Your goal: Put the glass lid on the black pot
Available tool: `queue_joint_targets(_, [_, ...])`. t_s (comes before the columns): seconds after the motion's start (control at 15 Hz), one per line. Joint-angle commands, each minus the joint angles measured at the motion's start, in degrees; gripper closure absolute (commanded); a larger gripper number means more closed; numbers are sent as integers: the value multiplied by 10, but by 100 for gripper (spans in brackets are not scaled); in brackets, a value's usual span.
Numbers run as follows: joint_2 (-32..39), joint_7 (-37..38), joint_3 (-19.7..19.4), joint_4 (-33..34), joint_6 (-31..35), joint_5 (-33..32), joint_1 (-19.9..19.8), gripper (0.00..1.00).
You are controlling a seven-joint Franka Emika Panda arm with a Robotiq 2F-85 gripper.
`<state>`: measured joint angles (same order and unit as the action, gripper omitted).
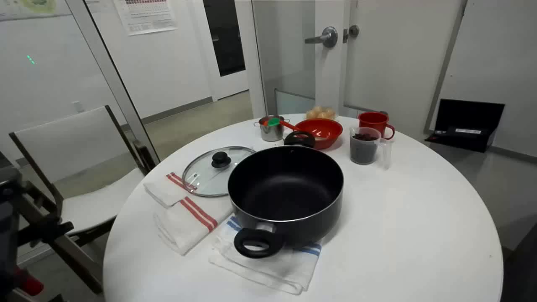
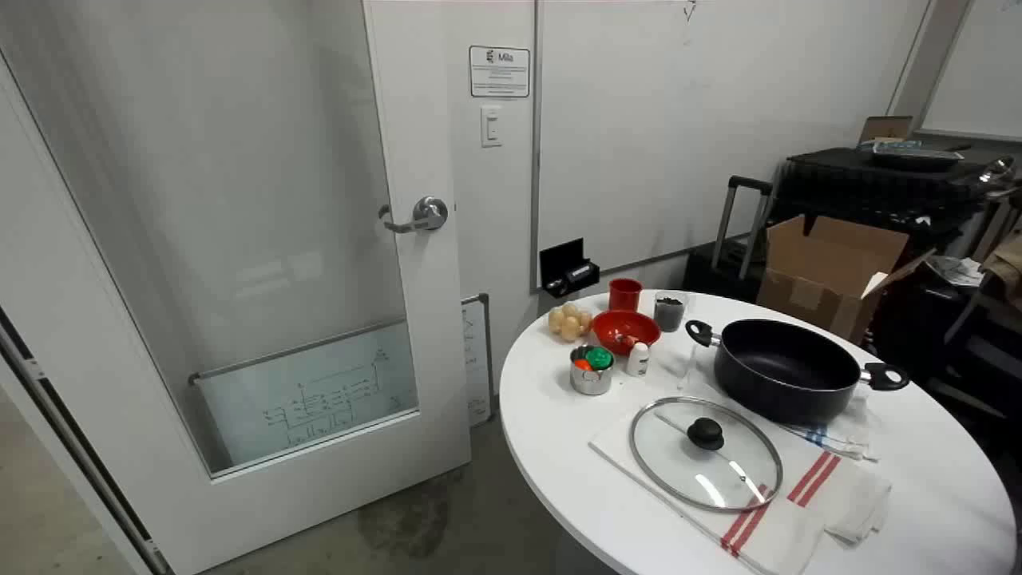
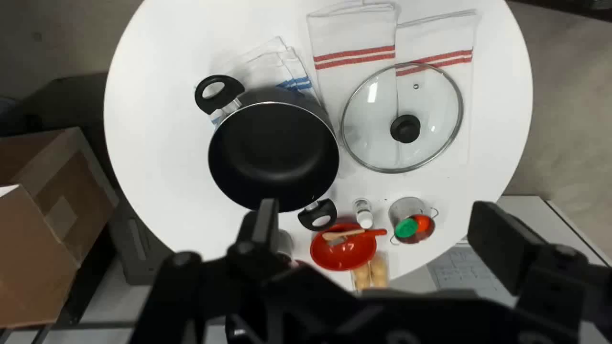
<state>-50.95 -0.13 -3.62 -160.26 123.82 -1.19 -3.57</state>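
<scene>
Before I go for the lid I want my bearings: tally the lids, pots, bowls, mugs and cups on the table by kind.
Lids: 1, the glass lid
Pots: 2, the black pot and the small steel pot
Bowls: 1, the red bowl
Mugs: 1, the red mug
Cups: 1, the clear cup
Total: 6

The glass lid (image 2: 703,461) lies right way up across red-striped towels (image 2: 848,489) near the front left edge of the table (image 2: 551,419). The black pot (image 2: 786,371) stands near the middle, a red cup (image 2: 624,295) by the far edge.
</scene>
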Motion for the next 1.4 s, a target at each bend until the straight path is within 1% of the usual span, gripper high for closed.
queue_joint_targets(0.0, [2, -2, 2, -7, -7, 2, -2, 0])
queue_joint_targets(0.13, [7, -2, 2, -22, -7, 2, -2, 0])
queue_joint_targets(1.13, [11, -2, 2, -22, -7, 2, -2, 0])
queue_joint_targets(1.33, [39, -5, 1, -1, 0, -1, -1, 0])
